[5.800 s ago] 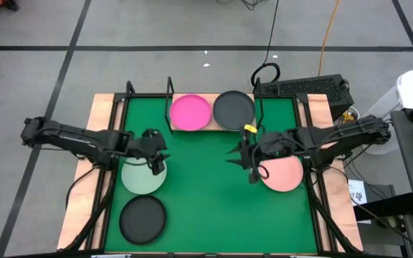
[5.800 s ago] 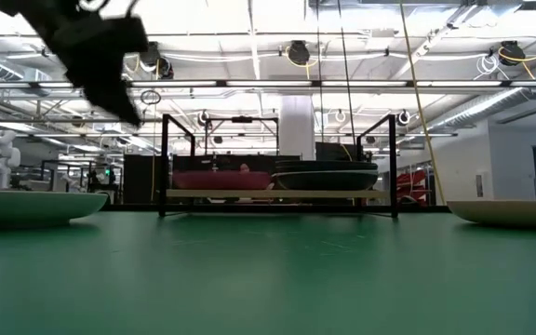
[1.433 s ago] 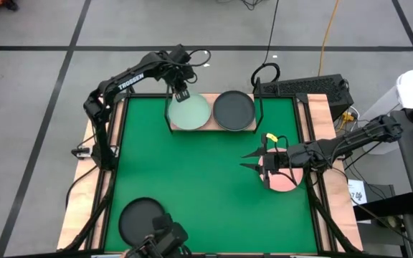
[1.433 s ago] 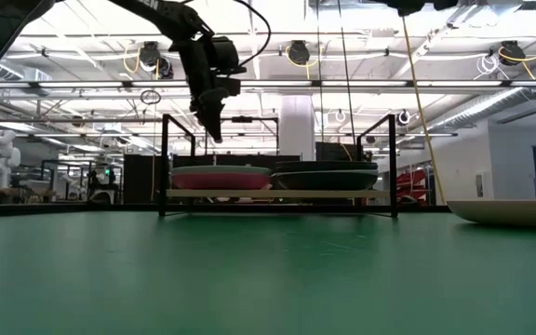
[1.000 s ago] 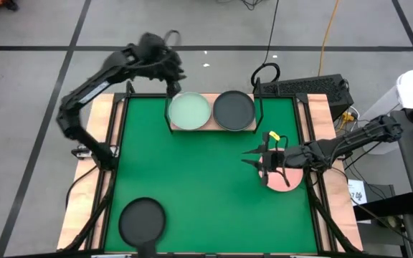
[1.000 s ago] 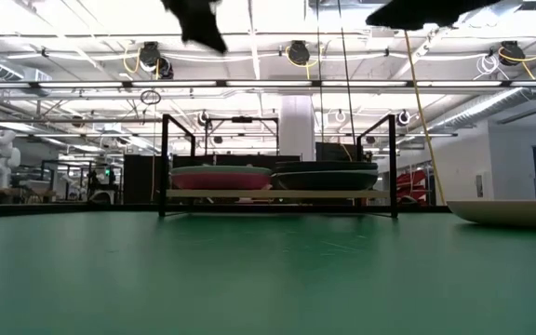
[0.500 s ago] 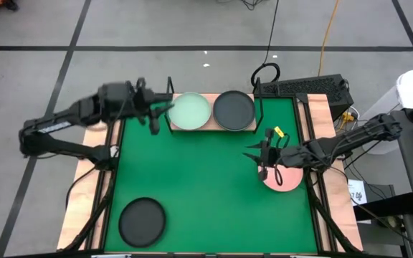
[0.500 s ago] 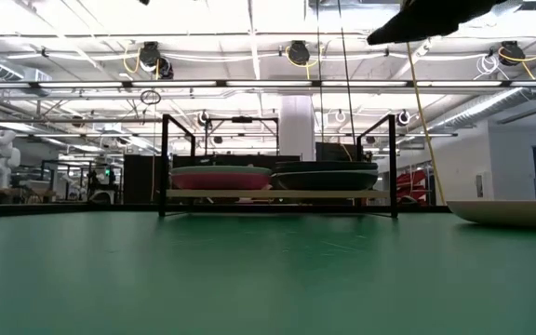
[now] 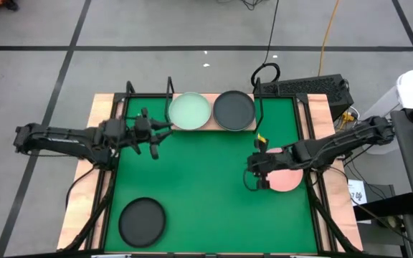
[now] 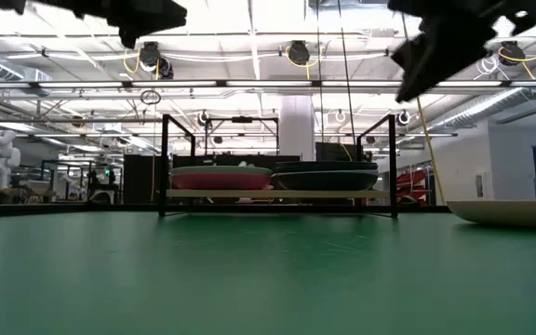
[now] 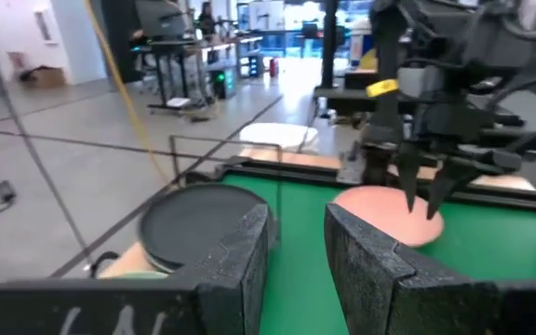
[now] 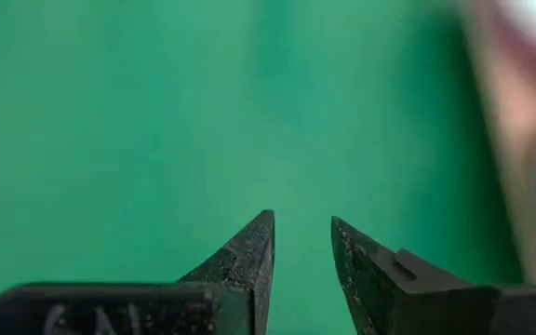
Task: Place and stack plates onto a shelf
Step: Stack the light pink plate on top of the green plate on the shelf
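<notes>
The shelf stands at the mat's far edge, also seen in the low view. On it a mint-green plate lies on a magenta plate, beside a dark grey plate. A light pink plate lies on the mat at the right, and another dark grey plate lies near the left front. My left gripper hovers open, level, just left of the shelf. My right gripper is open, pointing down at the mat beside the pink plate's left rim. Further plates are out of view.
The green mat has bare room in its middle between the two arms. Black rod uprights frame the shelf's ends. A keyboard and cables lie past the table's far right corner.
My left arm has swung from beyond the shelf's far left corner toward the near-left, and now reaches level over the mat beside the shelf, empty. The mint-green plate has been moved from the mat onto the magenta one. My right gripper has shifted a little toward the near-left and tipped down beside the pink plate.
</notes>
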Action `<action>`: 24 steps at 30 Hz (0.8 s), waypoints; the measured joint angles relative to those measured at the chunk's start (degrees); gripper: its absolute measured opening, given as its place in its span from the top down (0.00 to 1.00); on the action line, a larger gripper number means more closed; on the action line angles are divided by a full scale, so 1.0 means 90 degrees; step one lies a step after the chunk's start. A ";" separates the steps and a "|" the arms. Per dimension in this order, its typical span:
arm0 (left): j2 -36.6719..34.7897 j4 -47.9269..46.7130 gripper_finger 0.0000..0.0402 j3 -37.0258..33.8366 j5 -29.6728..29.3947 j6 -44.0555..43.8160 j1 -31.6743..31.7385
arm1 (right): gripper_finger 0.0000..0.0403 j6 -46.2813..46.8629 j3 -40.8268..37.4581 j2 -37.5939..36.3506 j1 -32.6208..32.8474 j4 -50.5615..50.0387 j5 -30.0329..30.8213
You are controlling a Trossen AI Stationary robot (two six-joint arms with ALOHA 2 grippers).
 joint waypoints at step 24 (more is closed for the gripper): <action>-0.0002 0.0851 0.72 -0.0734 -0.0015 -0.0248 -0.0238 | 0.59 0.3204 -0.0648 0.1019 0.0369 -0.1510 -0.0776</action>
